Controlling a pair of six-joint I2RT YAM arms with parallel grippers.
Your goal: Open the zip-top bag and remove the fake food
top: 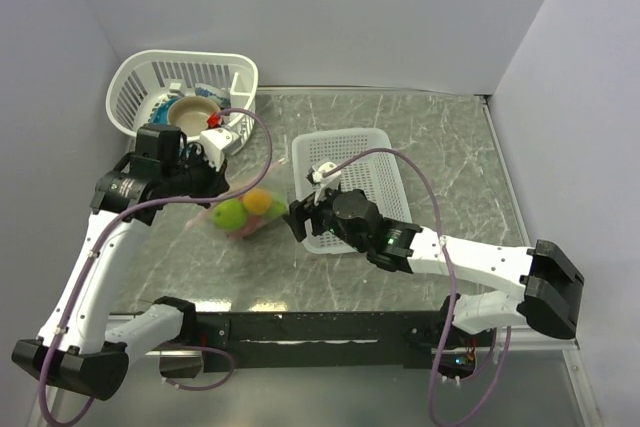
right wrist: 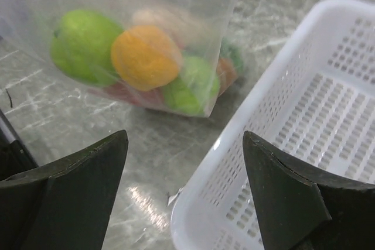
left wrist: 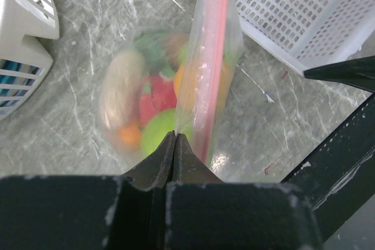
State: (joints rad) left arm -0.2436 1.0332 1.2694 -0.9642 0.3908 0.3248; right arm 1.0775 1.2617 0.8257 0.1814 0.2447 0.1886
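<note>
The zip-top bag (top: 250,212) hangs a little off the table between the two arms, its pink zip strip (left wrist: 210,57) uppermost. My left gripper (left wrist: 176,134) is shut on the bag's clear top edge, right beside the strip; from above it (top: 222,185) sits at the bag's left upper end. The fake food lies inside the bag: an orange ball (right wrist: 143,57), lime-green balls (right wrist: 82,42), and red pieces (left wrist: 158,98). My right gripper (right wrist: 184,136) is open and empty, well above the table just right of the bag (right wrist: 193,4) and beside the basket rim; seen from above, it (top: 302,209) stands apart from the bag.
A white rectangular basket (top: 350,187) lies just right of the bag, its rim (right wrist: 263,115) under my right finger. A round white basket (top: 180,87) holding a tan bowl and blue plate stands at the back left, close to my left arm.
</note>
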